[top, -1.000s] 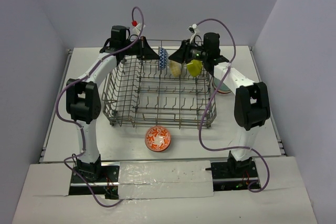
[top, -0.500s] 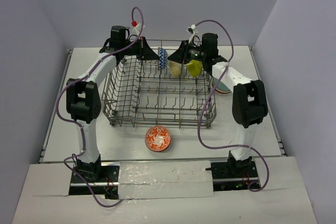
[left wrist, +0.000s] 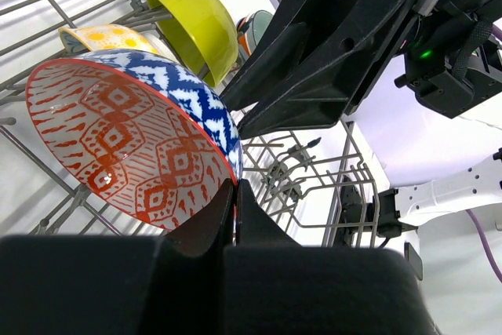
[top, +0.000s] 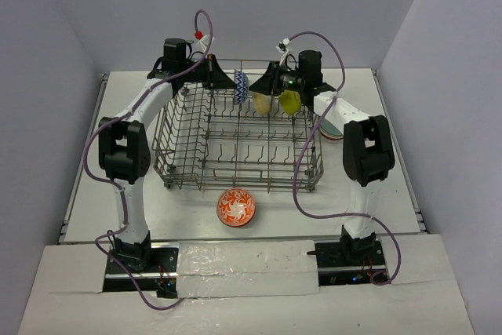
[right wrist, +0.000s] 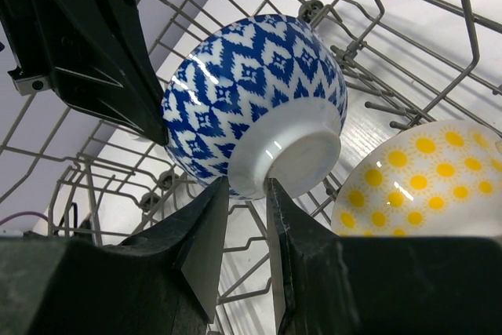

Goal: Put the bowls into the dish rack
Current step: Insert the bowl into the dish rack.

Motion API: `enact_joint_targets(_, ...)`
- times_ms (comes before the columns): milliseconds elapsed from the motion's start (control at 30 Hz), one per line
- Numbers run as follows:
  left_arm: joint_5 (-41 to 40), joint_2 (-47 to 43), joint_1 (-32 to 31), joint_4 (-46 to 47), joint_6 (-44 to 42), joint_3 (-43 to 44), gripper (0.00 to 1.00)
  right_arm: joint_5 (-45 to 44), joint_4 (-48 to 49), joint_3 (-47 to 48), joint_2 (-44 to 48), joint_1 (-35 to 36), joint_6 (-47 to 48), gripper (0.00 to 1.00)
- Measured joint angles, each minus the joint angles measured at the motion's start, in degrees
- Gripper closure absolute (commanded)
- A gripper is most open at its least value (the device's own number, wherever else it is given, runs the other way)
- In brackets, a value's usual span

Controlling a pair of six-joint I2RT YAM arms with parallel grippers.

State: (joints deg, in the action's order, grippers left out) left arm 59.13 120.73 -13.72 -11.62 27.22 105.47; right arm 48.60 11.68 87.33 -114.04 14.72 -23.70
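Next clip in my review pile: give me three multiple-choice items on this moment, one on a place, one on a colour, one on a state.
1. Where is the orange bowl?
A. held in the air
B. on the table, in front of the dish rack
C. upside down on another bowl

2. What colours pattern the outside of the raised bowl by the left gripper?
A. blue and white
B. plain grey
C. lime

3. How is the left gripper?
A. wide open over the table
B. open, touching nothing
C. shut on the raised bowl's rim

Answers:
1 B, since the top view shows it on the table just before the rack's near side.
2 A, since the right wrist view shows blue and white zigzags.
3 C, since the left wrist view shows the fingers closed together at the rim.
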Motion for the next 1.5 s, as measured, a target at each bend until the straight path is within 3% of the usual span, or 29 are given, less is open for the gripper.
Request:
enact_joint_targets(933,1.2,1.7,0.5,2.2,0.0,0.6,1.00,2.1,5.6,0.0,-1.9,-0.1,-4.2,0.74)
enact_joint_targets(1067,0.5,2.8,0.6,2.1,-0.7,1.4,0.92,3.4,6.7,0.0,-1.9,-0.1,-4.6,0.74)
enact_joint_targets(1200,0.3,3.0,0.6,1.2,-1.1,1.6,1.00,3.9,7.2,0.0,-1.9,-0.1,-4.9,0.74)
enact_joint_targets(1500,0.5,3.0,0.6,1.4,-1.1,1.6,1.00,4.0,6.7,-0.3,-1.9,-0.1,-4.2,0.74)
